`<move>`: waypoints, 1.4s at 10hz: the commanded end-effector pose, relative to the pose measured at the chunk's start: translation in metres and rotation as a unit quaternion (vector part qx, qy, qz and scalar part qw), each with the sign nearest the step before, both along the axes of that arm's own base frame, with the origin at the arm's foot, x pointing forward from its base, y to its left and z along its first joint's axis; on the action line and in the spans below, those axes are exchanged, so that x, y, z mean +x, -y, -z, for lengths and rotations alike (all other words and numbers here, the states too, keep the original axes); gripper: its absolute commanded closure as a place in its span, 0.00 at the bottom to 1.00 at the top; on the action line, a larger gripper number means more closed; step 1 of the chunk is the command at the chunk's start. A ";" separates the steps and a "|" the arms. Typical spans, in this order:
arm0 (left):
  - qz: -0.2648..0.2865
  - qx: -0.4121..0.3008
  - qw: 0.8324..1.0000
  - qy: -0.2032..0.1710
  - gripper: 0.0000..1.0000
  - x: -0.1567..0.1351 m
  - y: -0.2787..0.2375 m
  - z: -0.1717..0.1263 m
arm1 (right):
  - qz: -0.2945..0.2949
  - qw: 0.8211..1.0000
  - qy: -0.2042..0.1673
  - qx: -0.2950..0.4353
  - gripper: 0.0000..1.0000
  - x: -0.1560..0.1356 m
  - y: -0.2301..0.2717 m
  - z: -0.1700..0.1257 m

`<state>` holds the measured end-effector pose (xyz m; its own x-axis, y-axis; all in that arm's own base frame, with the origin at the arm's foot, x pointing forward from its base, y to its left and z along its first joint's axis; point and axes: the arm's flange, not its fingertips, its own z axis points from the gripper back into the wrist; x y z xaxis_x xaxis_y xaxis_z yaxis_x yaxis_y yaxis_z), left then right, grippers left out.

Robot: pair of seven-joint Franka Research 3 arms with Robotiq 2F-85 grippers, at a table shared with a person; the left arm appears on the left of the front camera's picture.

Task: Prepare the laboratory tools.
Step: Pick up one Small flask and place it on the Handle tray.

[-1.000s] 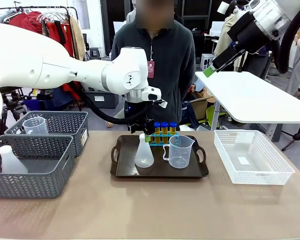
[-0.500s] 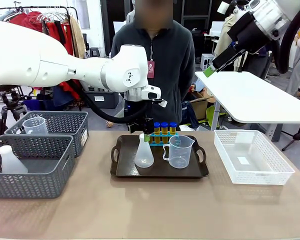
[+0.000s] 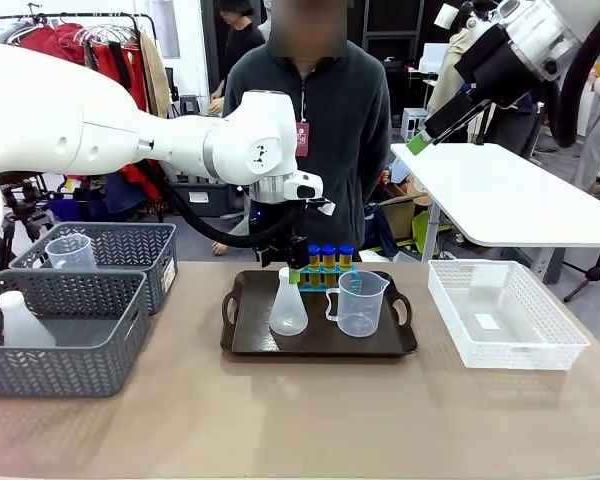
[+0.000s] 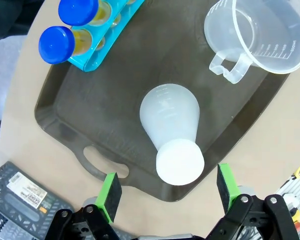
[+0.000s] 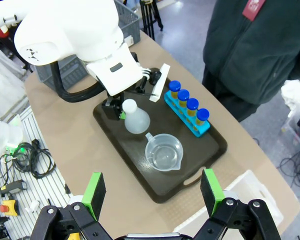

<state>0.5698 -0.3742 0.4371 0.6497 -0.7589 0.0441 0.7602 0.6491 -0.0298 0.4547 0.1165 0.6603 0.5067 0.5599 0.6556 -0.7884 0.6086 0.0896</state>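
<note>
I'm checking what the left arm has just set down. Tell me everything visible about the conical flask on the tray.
The conical flask is white, translucent plastic by its look, with a wide round base tapering to a narrow neck closed by a white cap. It stands upright on the dark brown tray, at its left half, beside the clear measuring beaker and in front of the blue rack of test tubes. The left gripper hangs open above it, pads either side of the cap, not touching. Nothing but the tray touches it.

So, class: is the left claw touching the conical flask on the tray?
Apart. The left wrist view shows the left claw open, green pads clear of the conical flask either side.
</note>
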 end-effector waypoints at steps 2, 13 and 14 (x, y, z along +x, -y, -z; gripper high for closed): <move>0.022 -0.012 1.000 -0.006 0.02 -0.002 -0.013 -0.016 | -0.001 1.000 0.002 0.005 0.00 0.000 0.001 -0.001; 0.114 -0.206 0.960 0.151 0.02 -0.061 -0.111 -0.193 | -0.001 1.000 0.002 0.005 0.00 0.000 0.001 -0.001; 0.108 -0.212 0.956 0.171 0.02 -0.057 -0.121 -0.201 | -0.001 1.000 0.002 0.005 0.00 0.000 0.001 -0.001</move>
<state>0.5172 -0.2648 0.6482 0.4063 -0.7573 0.5113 0.8800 0.4750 0.0042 0.4548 0.1164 0.6602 0.5068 0.5598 0.6555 -0.7883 0.6087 0.0897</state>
